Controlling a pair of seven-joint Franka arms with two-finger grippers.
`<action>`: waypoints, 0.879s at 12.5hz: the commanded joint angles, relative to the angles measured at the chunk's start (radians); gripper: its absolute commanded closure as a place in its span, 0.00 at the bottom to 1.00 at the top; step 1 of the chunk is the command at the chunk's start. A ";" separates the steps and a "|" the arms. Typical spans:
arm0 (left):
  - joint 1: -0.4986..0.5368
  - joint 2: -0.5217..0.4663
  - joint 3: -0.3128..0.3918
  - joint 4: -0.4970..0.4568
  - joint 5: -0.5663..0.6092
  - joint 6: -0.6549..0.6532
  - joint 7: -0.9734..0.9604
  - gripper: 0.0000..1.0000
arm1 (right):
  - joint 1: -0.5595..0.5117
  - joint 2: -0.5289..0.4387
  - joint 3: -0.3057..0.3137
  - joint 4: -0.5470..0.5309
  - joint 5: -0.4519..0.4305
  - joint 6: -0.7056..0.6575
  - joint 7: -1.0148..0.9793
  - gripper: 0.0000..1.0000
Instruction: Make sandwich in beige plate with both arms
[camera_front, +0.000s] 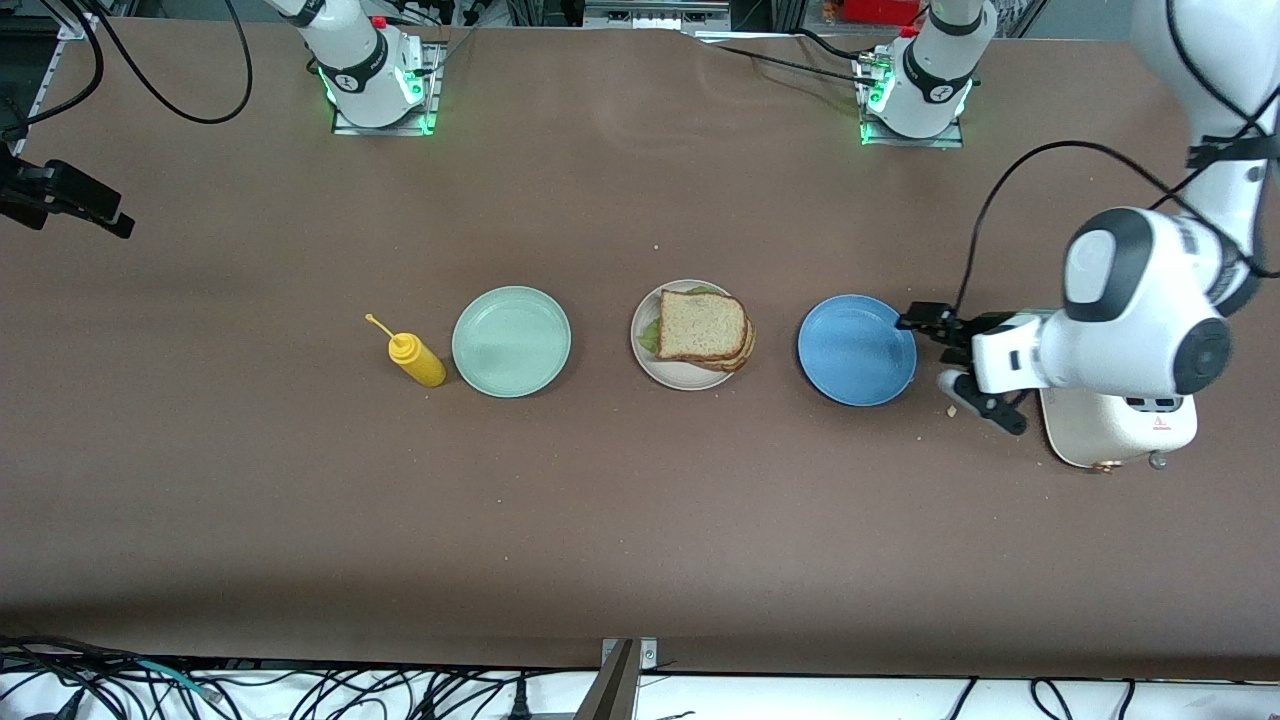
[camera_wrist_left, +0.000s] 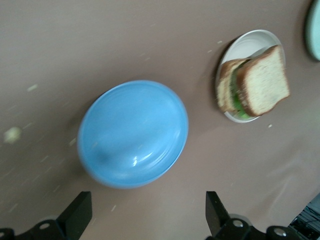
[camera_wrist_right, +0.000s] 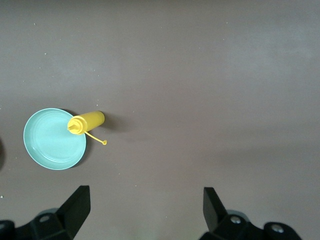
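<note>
Sandwich sits assembled on the beige plate, between blue plate and green plate; left gripper, spread and empty, hovers just past the blue plate, nearer than the right gripper, also spread.
</note>
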 joint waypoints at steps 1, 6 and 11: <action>-0.021 -0.089 -0.003 0.040 0.139 -0.063 -0.124 0.00 | -0.004 0.007 0.002 0.027 -0.013 -0.025 -0.010 0.00; -0.173 -0.289 0.122 0.017 0.215 -0.091 -0.324 0.00 | -0.004 0.008 0.002 0.027 -0.013 -0.025 -0.010 0.00; -0.181 -0.387 0.142 -0.006 0.221 -0.028 -0.324 0.00 | -0.004 0.007 0.002 0.027 -0.014 -0.025 -0.008 0.00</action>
